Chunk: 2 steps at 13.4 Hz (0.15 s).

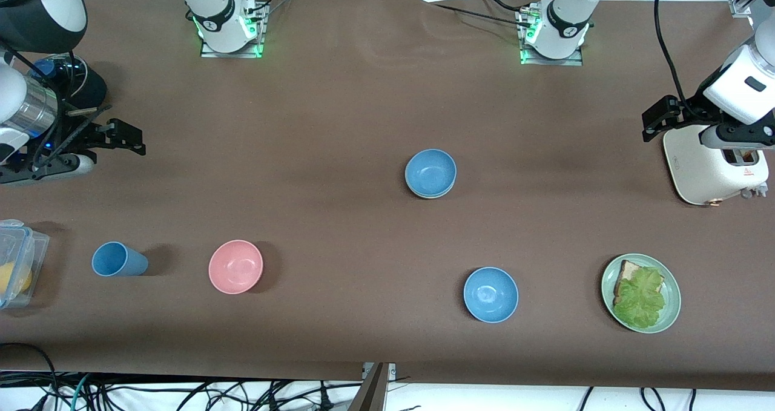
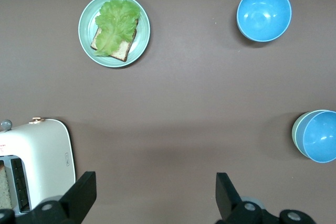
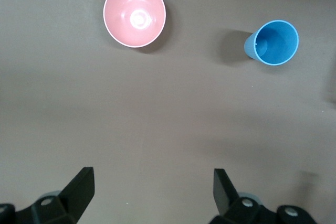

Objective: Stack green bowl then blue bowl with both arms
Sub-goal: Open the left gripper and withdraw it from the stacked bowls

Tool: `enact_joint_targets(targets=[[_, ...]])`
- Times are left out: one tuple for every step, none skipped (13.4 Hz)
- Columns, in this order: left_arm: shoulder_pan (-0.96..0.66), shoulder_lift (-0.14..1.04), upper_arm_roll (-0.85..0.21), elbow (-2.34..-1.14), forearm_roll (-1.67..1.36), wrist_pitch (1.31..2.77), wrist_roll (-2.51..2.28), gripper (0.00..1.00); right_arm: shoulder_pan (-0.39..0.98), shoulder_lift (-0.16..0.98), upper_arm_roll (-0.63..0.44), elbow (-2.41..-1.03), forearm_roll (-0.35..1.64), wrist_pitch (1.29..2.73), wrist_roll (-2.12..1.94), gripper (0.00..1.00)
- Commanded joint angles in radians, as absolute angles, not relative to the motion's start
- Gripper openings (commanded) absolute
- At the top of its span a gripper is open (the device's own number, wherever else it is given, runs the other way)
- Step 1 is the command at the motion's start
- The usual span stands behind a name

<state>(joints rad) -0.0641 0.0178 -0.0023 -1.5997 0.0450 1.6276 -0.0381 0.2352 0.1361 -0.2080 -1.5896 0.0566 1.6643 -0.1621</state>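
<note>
Already the stack looks made: a blue bowl (image 1: 430,172) sits nested in the green bowl (image 2: 297,135), whose pale rim shows under it, mid-counter (image 1: 339,126). The second blue bowl (image 1: 490,294) stands alone nearer the camera, beside the plate (image 1: 671,314). The left gripper (image 2: 152,195) hangs over the counter by the toaster (image 1: 702,169), jaws spread and empty. The right gripper (image 3: 152,192) waits at its own end, jaws likewise spread. Little seems left to do.
</note>
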Motion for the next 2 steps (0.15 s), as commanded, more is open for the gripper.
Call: enact_joint_targets(targets=[[-0.032,-0.008,-0.02,-1.635,0.057,1.644,-0.014,1.0,0.233,0.107,-0.206,-1.618,0.048,1.678,-0.169,1.0],[-0.031,-0.008,-0.02,-1.634,0.055,1.644,-0.014,1.0,0.233,0.107,-0.206,-1.618,0.048,1.678,-0.169,1.0]])
